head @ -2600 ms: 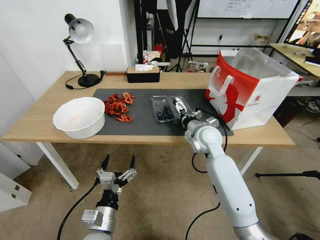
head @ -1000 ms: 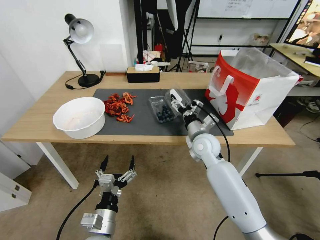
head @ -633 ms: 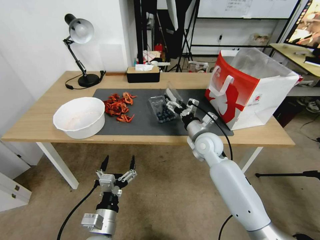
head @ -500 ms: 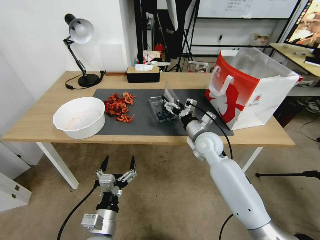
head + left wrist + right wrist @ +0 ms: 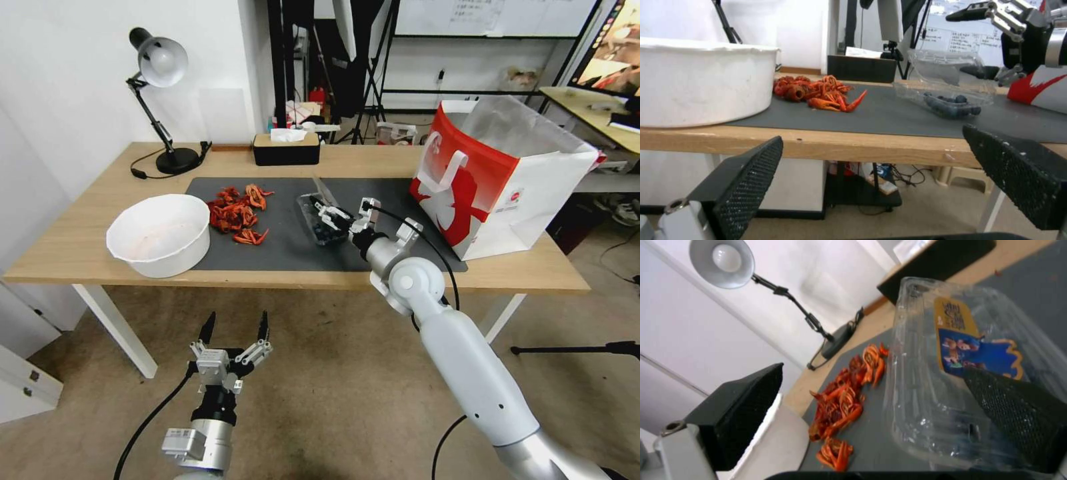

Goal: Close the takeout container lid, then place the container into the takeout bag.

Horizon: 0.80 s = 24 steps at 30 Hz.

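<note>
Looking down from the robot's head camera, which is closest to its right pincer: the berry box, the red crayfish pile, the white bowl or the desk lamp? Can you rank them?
From the right pincer, over the dark mat:
1. Takeout container, right at the pincer, lid half raised.
2. Crayfish pile, farther to the robot's left on the mat.
3. White bowl, beyond the mat's left edge.
4. Desk lamp, at the table's far left corner.

No wording can be read with certainty anywhere. The sticker (image 5: pixel 971 346) on the lid (image 5: pixel 951 380) carries dark lettering on a yellow band above a blue cartoon picture, but the characters cannot be made out. The takeout bag (image 5: pixel 497 183) bears a red figure graphic and a small red round logo (image 5: pixel 514 195) on its white side, illegible. The whiteboard (image 5: pixel 947 36) behind shows lines of handwriting too small to read.
</note>
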Tool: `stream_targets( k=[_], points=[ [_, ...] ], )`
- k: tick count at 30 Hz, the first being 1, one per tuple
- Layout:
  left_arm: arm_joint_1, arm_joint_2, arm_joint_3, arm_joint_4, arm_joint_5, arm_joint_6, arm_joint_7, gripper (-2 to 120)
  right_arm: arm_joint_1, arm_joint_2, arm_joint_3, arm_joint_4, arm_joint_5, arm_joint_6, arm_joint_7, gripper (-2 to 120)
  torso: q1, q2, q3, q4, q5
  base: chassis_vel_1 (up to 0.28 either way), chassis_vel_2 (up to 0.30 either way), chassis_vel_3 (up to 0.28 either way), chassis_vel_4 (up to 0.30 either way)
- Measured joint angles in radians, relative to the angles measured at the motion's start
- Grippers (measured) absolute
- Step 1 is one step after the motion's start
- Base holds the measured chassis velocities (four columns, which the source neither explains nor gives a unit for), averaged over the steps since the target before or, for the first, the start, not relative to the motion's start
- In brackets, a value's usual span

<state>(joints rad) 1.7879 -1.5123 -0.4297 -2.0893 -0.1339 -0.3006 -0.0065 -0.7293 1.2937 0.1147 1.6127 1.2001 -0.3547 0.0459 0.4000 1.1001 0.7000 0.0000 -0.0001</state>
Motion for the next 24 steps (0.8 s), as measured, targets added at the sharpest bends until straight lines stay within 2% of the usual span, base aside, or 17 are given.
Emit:
stream_targets(
  k=[4, 6, 10, 13, 24],
  points=[
    [0.001, 0.001, 0.0, 0.001, 0.0, -0.002, 0.0, 100, 0.007, 0.002, 0.001, -0.003, 0.035, -0.038, 0.032, 100, 0.0, 0.0, 0.0, -0.0001, 0.0, 0.0, 0.0, 0.0, 0.0],
    [0.0, 0.002, 0.0, 0.001, 0.0, -0.003, 0.0, 100, 0.015, 0.01, 0.003, -0.003, 0.094, -0.057, 0.069, 100, 0.0, 0.0, 0.0, 0.0, 0.0001, 0.0, 0.0, 0.0, 0.0],
    [0.0, 0.002, -0.001, 0.001, -0.001, -0.003, 0.0, 100, 0.017, 0.012, 0.005, -0.003, 0.108, -0.06, 0.078, 100, 0.0, 0.0, 0.0, 0.0, 0.0001, 0.0, 0.0, 0.0, 0.0],
    [-0.001, 0.005, -0.001, 0.001, -0.002, -0.004, 0.0, 100, 0.033, 0.019, 0.002, -0.009, 0.149, -0.078, 0.133, 100, 0.0, 0.0, 0.0, 0.0, 0.0, 0.0, 0.0, 0.0, 0.0],
    [-0.003, 0.006, -0.001, 0.007, -0.003, -0.006, 0.001, 100, 0.074, 0.025, -0.022, -0.048, 0.119, -0.084, 0.185, 100, 0.0, 0.0, 0.0, 0.0, 0.0, 0.0, 0.0, 0.0, 0.0]
  ],
)
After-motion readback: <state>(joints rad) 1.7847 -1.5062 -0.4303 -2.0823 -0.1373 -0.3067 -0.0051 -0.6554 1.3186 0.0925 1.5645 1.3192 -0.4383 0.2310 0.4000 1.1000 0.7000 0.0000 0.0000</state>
